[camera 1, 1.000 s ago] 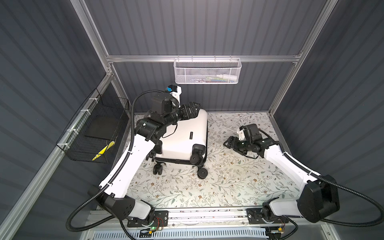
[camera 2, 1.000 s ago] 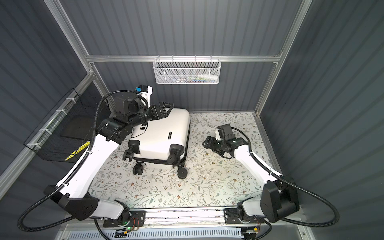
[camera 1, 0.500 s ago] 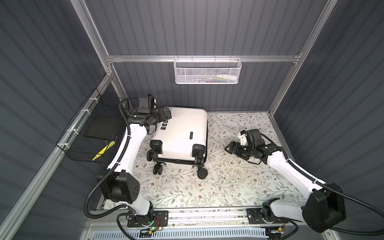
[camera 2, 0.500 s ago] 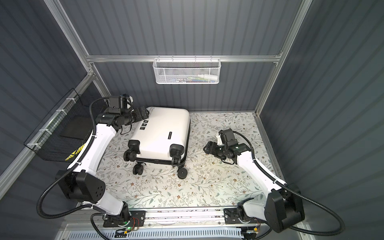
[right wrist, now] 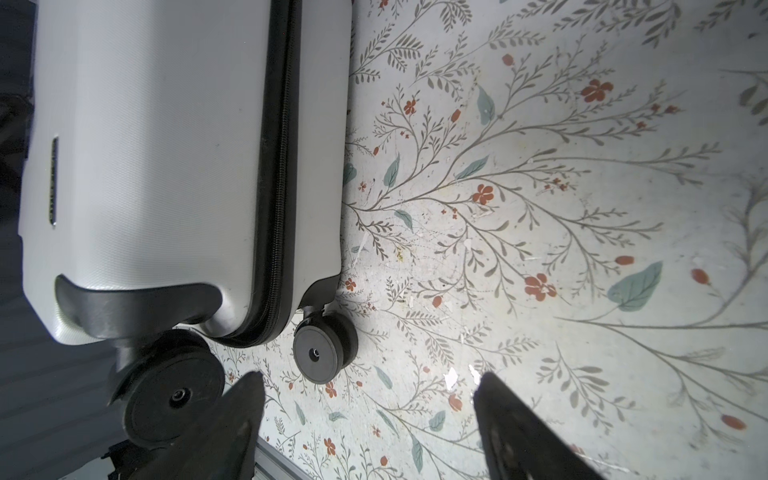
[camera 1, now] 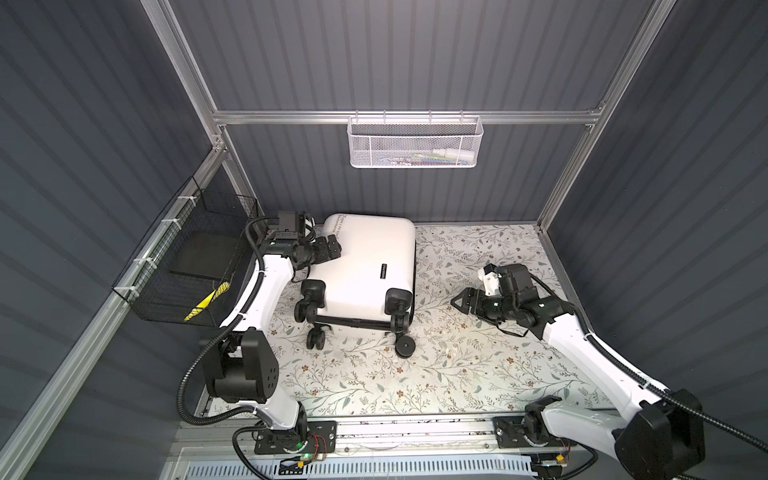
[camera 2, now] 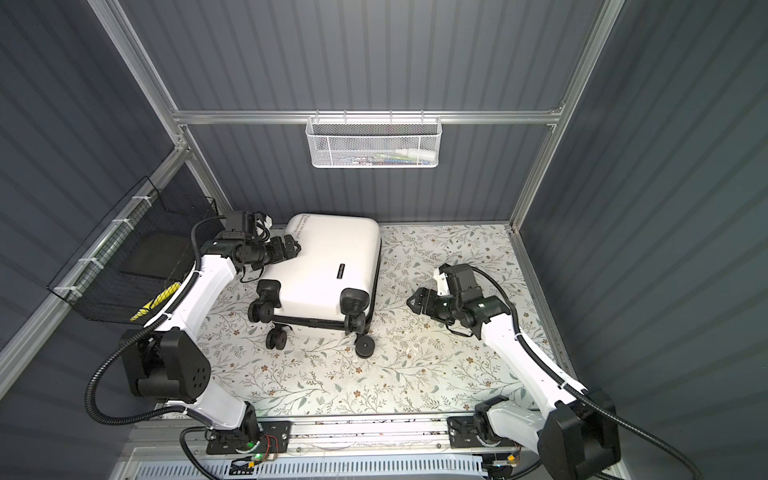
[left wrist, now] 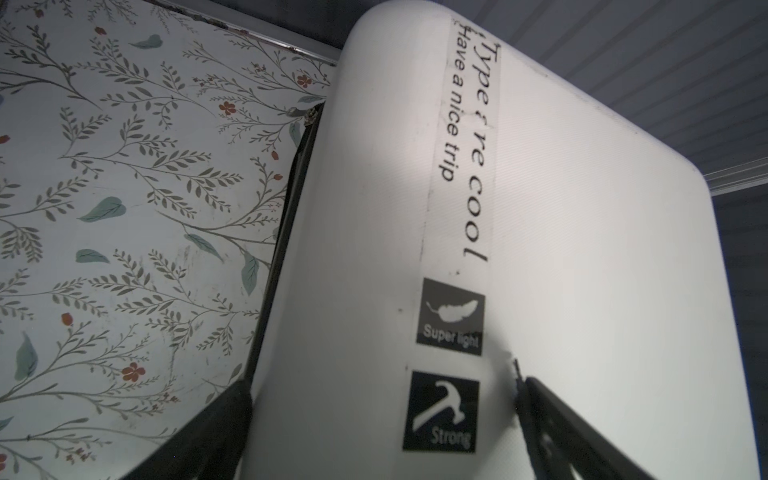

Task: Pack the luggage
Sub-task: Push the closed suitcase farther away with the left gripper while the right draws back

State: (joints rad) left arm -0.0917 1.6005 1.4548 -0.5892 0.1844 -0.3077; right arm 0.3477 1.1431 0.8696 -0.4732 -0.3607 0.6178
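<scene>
The luggage [camera 1: 365, 257] is white, with black wheels [camera 1: 405, 345], a black zip band, black script and dark square icons. The tabletop [camera 1: 457, 374] is pale, patterned with grey twigs, teal leaves and small red flowers. The mesh basket [camera 1: 415, 143] is white and the wire basket [camera 1: 187, 282] black.

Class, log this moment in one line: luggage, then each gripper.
luggage: closed, lying flat | left gripper: open, straddling luggage edge | right gripper: open, empty, apart from luggage
</scene>
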